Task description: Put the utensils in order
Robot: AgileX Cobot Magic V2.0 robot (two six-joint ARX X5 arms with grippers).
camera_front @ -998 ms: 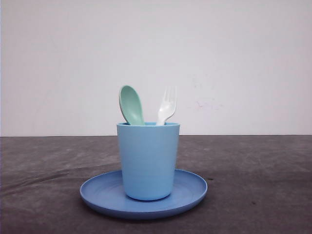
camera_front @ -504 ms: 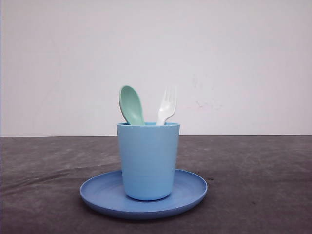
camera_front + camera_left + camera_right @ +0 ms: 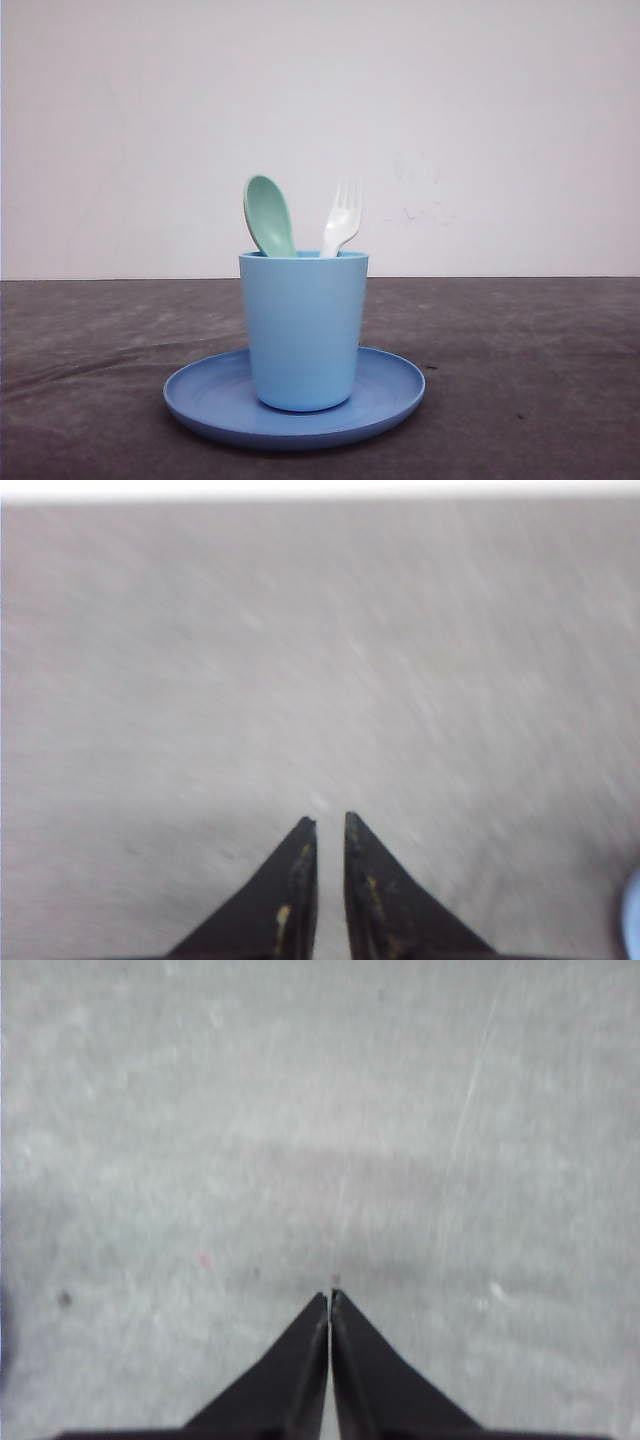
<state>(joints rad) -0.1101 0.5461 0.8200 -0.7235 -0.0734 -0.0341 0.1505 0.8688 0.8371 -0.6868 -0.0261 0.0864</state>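
Front cam's got the mint spoon (image 3: 268, 214) and white fork (image 3: 342, 217) standing in the blue cup (image 3: 303, 330) on its plate (image 3: 395, 390), dark tabletop (image 3: 540, 370), white wall (image 3: 480, 120), while the wrist cams show the left gripper (image 3: 329, 825) closed and the right gripper (image 3: 330, 1298) pinched closed, both empty.

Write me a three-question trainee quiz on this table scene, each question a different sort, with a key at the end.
1. True or false: the pale mint-green plastic spoon and the small white plastic fork lie flat on the round blue plate.
2. Multiple choice: the light blue plastic cup stands A) on the plate, B) on the dark table beside the plate, C) tipped on its side.
3. Fill in: in the front view, the spoon stands to the ____ of the fork.

Key
1. False: both stand upright in the cup, heads up above its rim.
2. A.
3. Left.

Bonus note: the left claw is shut and the right claw is shut; both are empty.
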